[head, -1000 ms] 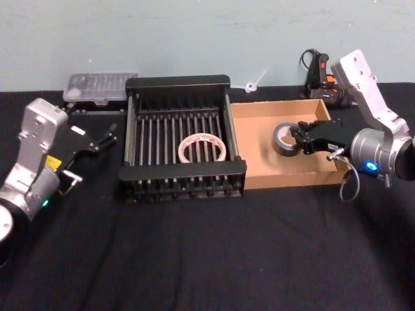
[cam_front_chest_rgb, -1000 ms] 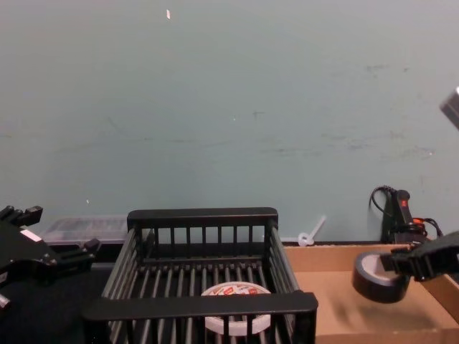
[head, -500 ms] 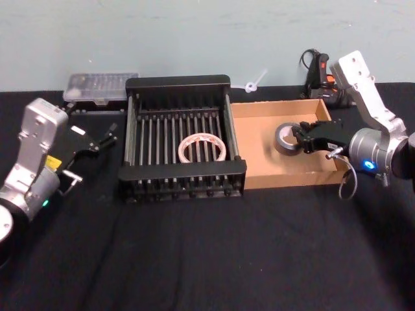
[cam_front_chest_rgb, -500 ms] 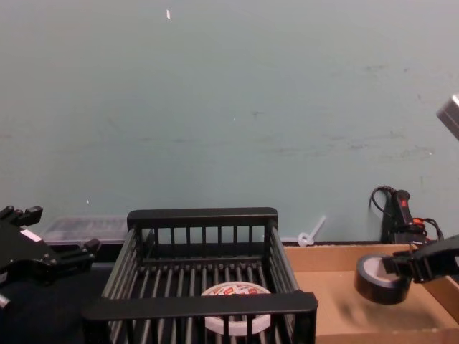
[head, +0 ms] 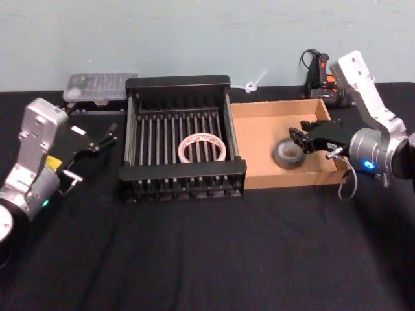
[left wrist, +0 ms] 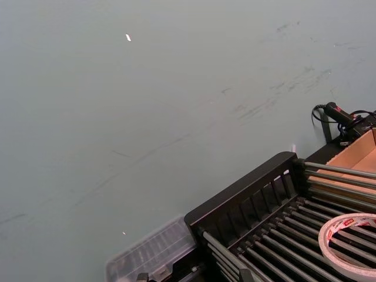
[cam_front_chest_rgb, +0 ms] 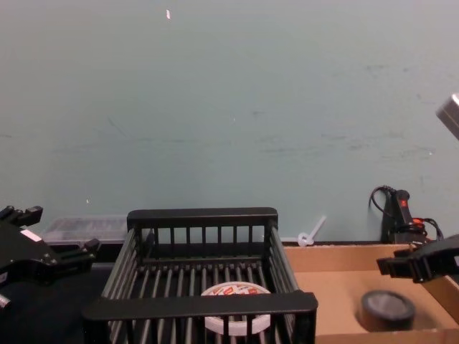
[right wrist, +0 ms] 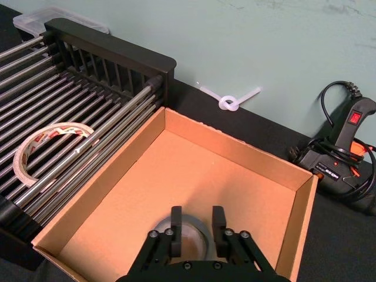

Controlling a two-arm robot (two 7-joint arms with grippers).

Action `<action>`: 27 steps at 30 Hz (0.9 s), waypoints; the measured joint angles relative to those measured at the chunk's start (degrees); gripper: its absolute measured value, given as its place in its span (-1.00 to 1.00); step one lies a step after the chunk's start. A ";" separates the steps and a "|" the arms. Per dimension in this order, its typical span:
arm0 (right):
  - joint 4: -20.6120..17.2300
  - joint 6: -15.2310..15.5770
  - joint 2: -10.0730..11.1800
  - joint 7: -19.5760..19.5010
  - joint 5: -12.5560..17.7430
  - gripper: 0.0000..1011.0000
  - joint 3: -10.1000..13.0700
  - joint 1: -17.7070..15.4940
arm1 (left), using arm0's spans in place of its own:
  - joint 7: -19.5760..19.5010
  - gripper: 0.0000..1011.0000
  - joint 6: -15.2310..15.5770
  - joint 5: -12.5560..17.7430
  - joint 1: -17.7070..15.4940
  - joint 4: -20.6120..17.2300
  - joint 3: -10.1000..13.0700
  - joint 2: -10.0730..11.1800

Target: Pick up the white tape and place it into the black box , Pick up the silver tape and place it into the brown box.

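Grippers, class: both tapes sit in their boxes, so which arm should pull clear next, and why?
Right. The right gripper hangs open above the silver tape lying in the brown box; the left gripper sits beside the black box.

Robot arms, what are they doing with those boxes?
They are sorting tape rolls. The small dark grey roll of tape lies on the floor of the shallow tan cardboard box, and the right gripper hovers open just above it. The flat white roll of tape with the red print lies in the black slatted plastic crate. The left gripper waits open beside the crate, over the black table.
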 joint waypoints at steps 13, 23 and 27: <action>-0.09 0.00 0.06 0.09 0.06 0.39 -0.05 -0.05 | 0.00 0.98 0.00 0.00 0.00 0.00 0.00 0.00; -0.10 0.00 0.07 0.09 0.08 0.97 -0.05 -0.05 | 0.00 0.98 0.00 0.00 0.00 0.00 0.00 0.00; -0.10 0.00 0.07 0.09 0.08 0.98 -0.05 -0.05 | 0.00 0.98 0.00 0.00 0.00 0.00 0.00 0.00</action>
